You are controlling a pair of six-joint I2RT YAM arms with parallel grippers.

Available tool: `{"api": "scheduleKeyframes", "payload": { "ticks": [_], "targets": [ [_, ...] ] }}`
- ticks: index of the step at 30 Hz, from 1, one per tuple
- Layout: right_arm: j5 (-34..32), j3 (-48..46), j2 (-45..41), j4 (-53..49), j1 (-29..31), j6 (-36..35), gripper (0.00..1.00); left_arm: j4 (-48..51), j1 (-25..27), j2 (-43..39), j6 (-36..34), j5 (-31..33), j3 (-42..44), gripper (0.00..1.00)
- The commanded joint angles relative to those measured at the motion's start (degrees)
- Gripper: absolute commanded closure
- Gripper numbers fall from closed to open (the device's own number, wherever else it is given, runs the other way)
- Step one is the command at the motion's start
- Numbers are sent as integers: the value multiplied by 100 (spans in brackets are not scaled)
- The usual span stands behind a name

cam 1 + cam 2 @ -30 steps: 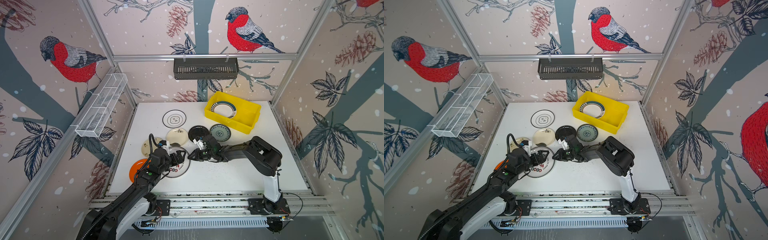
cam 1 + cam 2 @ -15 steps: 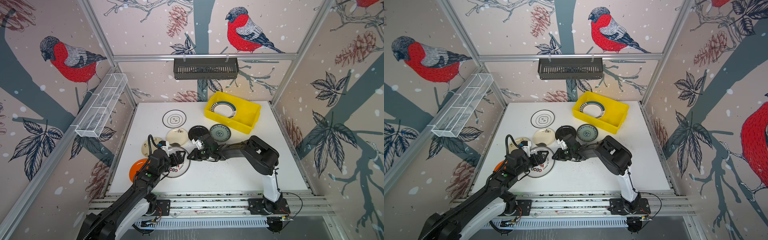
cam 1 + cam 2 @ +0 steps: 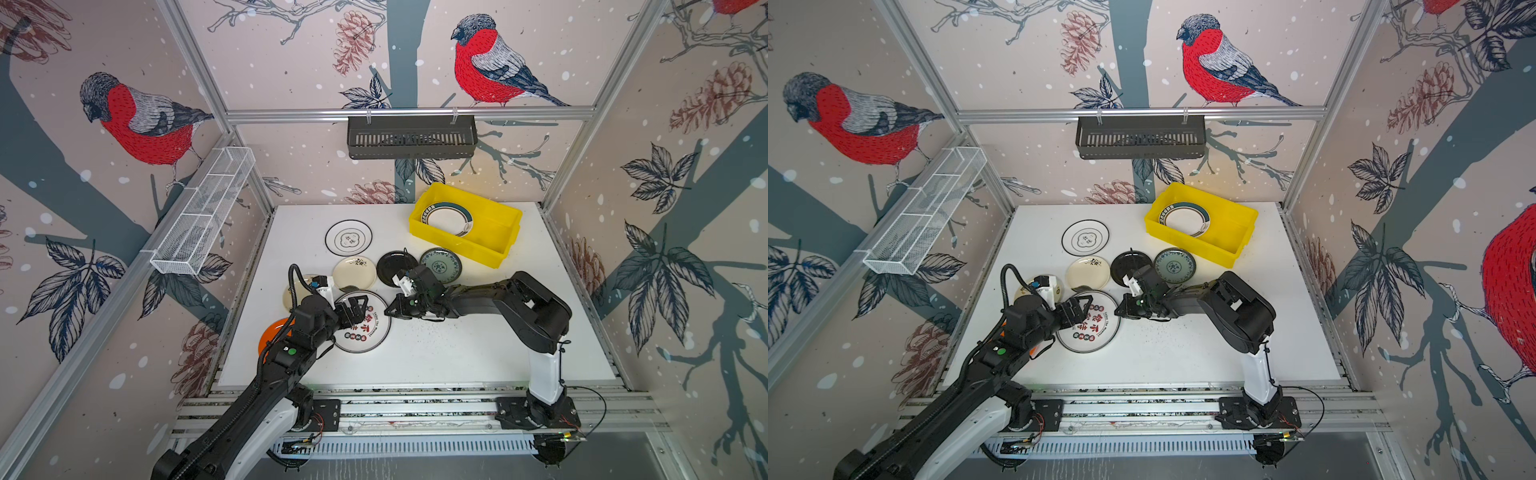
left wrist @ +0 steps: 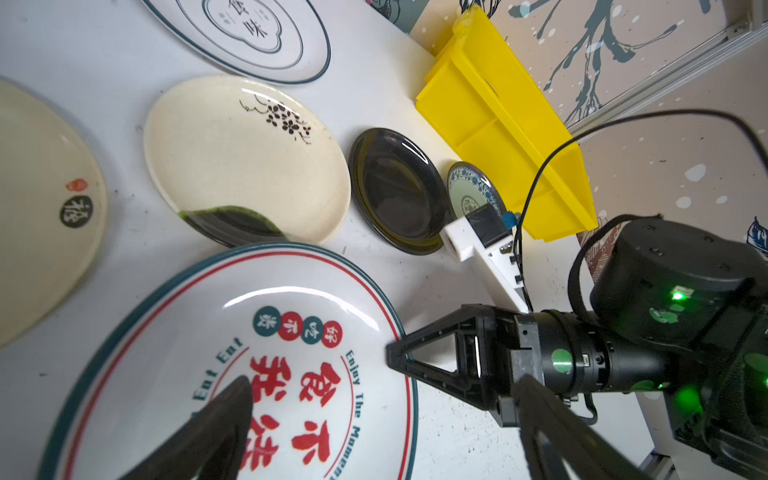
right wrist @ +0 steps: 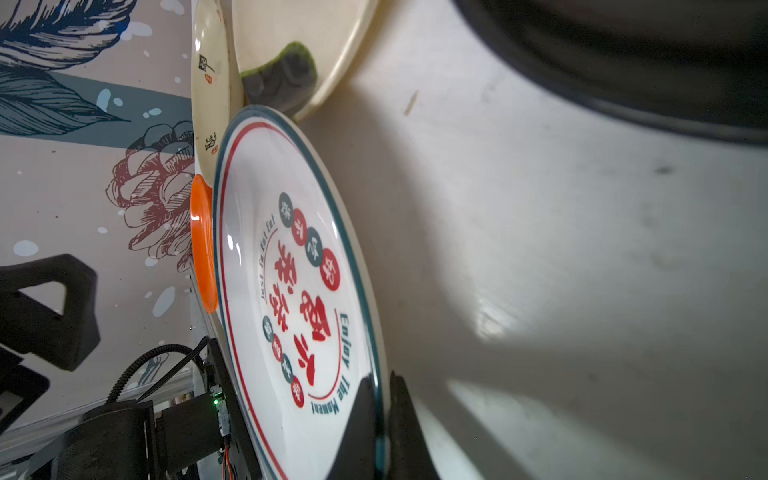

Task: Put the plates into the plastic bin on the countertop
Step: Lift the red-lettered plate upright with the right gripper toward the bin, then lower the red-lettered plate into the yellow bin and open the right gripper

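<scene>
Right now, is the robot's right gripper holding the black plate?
No, the right gripper is pinched shut on the rim of the big white plate with red characters.

This is a robotics lab test cell built as a booth. An aluminium frame of slotted rails boxes in a small white speckled counter. The walls are printed panels showing bullfinches, branches and pine cones. A left robot arm and a right robot arm are bolted to base rails along the counter's front edge. A black slotted shelf and a white wire-mesh basket hang from the frame.
</scene>
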State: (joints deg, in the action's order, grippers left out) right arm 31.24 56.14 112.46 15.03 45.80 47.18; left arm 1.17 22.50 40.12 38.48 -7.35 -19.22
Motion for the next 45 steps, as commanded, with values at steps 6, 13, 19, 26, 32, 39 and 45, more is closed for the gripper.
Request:
{"api": "scheduleKeyframes", "payload": {
  "ticks": [6, 13, 19, 26, 32, 39, 45],
  "targets": [
    [-39, -776, -611, 78, -566, -291, 99, 123, -5, 176, -127, 138, -97, 3],
    [-76, -864, -1530, -792, -1048, -911, 100, 86, -9, 321, -218, 135, -297, 3],
    [-89, -1063, -2333, -958, -1662, -965, 100, 0, -9, 310, -215, 182, -341, 3],
    [449, -954, -2832, -652, -2652, -736, 100, 51, -9, 283, -244, 319, -433, 3],
    [308, -542, -2881, -546, -3234, -604, 100, -86, -6, 310, -335, 332, -455, 3],
    [378, 77, -2551, -159, -3762, -315, 100, -439, -5, 693, -439, 148, -484, 3],
    [187, 825, -2026, -169, -4097, -269, 100, -687, -9, 963, -493, 51, -543, 3]
  ]
}}
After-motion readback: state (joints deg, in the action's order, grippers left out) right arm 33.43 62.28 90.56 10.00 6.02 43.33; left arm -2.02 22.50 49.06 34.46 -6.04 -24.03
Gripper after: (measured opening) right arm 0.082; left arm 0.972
